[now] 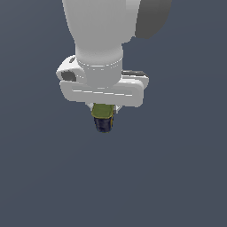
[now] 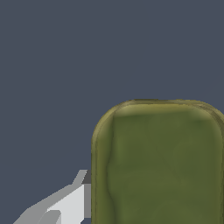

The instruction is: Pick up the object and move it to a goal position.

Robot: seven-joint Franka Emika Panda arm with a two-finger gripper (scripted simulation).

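Observation:
The object [image 1: 103, 118] is a small stubby item with an olive-green upper part and a dark navy-black rounded end. It hangs straight down from under my white gripper [image 1: 104, 111], which is shut on its upper part. The fingers are mostly hidden behind the gripper body and the object. In the wrist view the object's olive-green face [image 2: 159, 164] fills much of the picture, with one white finger [image 2: 72, 201] pressed against its side. The object is held in the air above the plain dark grey-blue ground. No goal marker shows.
The white arm [image 1: 99, 31] rises above the gripper and fills the upper middle of the exterior view. Plain dark grey-blue ground [image 1: 177, 177] lies all around.

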